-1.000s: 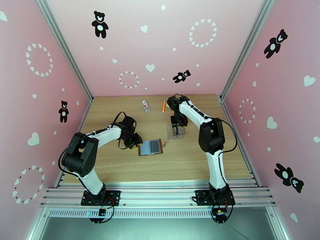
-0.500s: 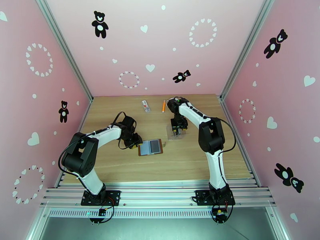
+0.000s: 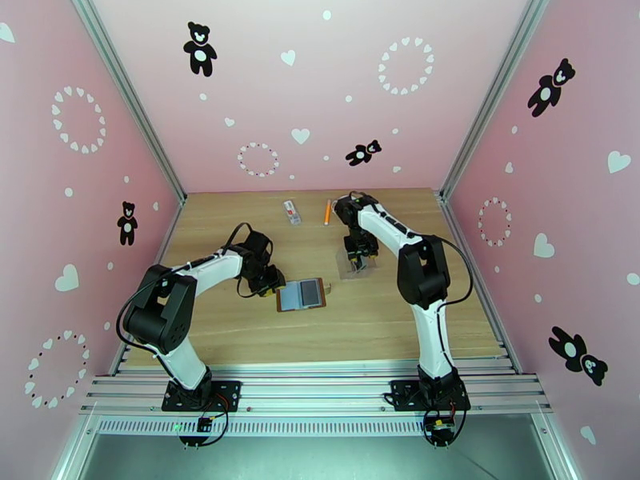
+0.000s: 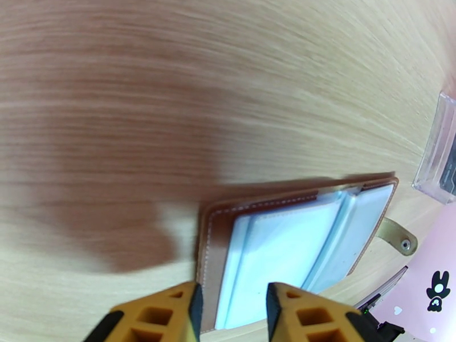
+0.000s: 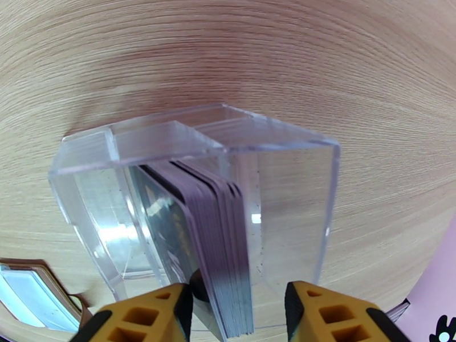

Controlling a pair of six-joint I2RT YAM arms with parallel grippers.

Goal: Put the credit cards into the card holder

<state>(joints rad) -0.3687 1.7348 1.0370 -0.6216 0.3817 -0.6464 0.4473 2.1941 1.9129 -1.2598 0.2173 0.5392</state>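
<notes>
Picking step: my right fingers (image 5: 154, 314) half-open astride credit cards (image 5: 222, 235); left fingers (image 4: 165, 314) half-open, empty, over card holder (image 4: 216, 246). Next: pinch one.

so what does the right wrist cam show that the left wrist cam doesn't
Right wrist: the credit cards standing on edge in a clear box, the right fingers apart with the stack between them. Left wrist: the card holder lying open, its snap tab out, the left fingers apart over one edge. Shared: the wooden table, a corner of the card holder and part of the clear box.
</notes>
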